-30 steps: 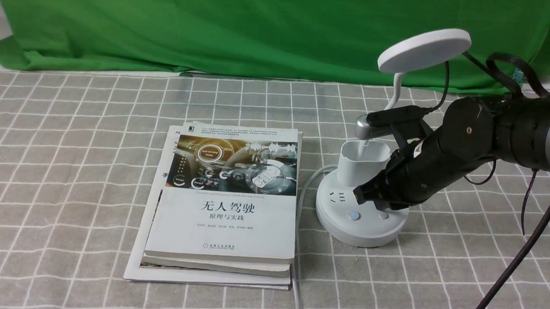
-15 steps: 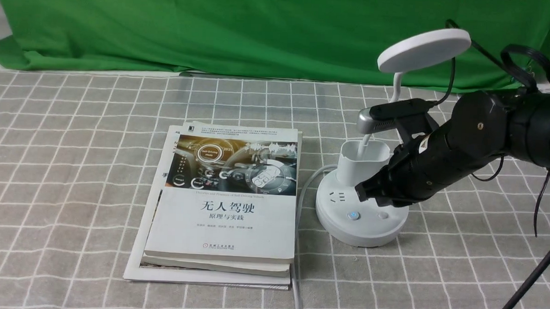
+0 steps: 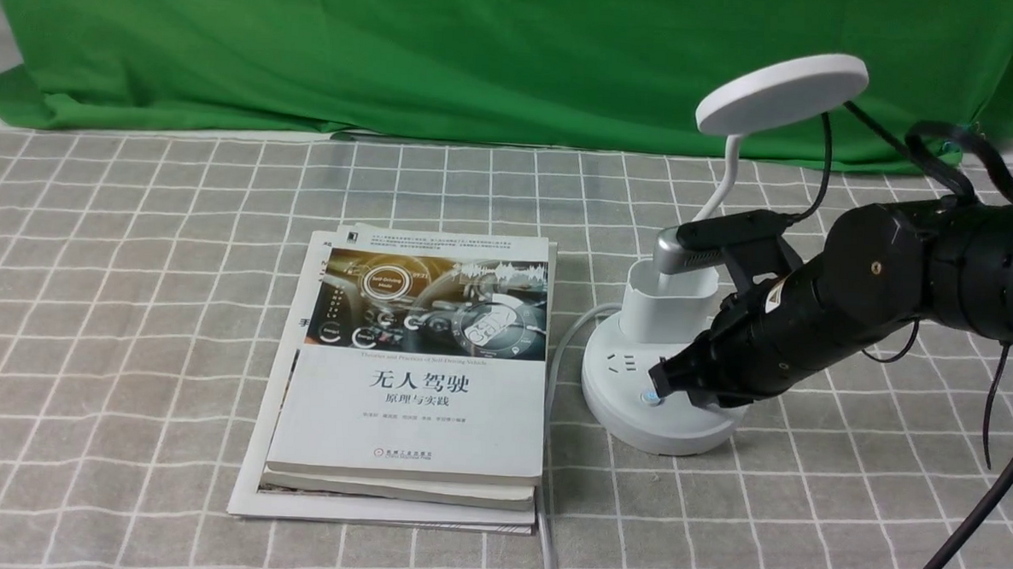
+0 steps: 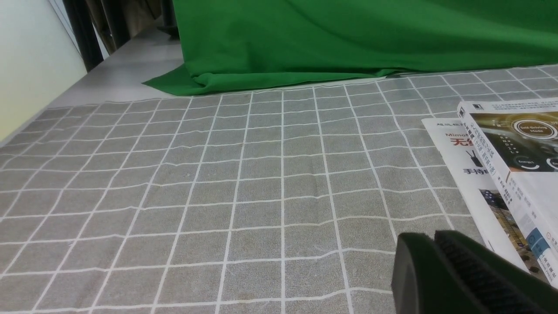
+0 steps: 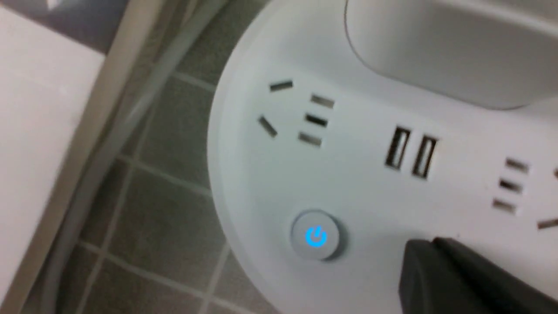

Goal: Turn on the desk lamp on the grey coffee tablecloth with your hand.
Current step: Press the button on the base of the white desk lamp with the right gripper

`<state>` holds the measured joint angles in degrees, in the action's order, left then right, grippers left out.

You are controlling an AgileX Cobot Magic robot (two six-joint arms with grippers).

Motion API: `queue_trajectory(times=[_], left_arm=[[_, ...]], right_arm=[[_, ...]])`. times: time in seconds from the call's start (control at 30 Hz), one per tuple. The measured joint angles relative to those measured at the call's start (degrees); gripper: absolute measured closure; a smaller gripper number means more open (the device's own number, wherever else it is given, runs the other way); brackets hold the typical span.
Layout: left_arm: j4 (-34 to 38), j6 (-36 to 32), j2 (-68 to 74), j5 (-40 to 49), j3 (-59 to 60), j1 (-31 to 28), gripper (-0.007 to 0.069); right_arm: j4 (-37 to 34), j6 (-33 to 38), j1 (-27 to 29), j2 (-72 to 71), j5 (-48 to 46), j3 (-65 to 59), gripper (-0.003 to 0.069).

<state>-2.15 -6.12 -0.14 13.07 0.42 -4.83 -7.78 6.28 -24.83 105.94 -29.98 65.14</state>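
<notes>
With the desk lamp (image 3: 668, 309) on the grey coffee tablecloth (image 3: 129, 302) at 3 o'clock of the books (image 3: 416, 400), the right hand (image 3: 663, 379), pressed together, may miss the unlit button (image 3: 653, 399) at its 5 o'clock and shove the base.

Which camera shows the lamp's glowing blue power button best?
The right wrist view: the power button sits close and unblocked, its blue symbol readable, beside the right gripper. The front view shows only a small blue speck at the gripper's tip, low on the desk lamp. The left wrist view misses it entirely.
</notes>
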Motion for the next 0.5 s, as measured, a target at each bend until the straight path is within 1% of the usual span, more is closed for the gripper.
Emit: queue_trajectory(times=[0.27, 0.43, 0.5], left_arm=[[0.00, -0.07, 0.00, 0.00, 0.00, 0.00, 0.0606], [0.00, -0.07, 0.00, 0.00, 0.00, 0.00, 0.0606], [0.00, -0.07, 0.00, 0.00, 0.00, 0.00, 0.0606]], right_arm=[[-0.24, -0.10, -0.06, -1.57, -0.11, -0.24, 0.0624], [-0.24, -0.10, -0.06, -6.26, -1.53, -0.68, 0.0624], [-0.24, -0.17, -0.06, -9.72, -4.17, -0.68, 0.0624]])
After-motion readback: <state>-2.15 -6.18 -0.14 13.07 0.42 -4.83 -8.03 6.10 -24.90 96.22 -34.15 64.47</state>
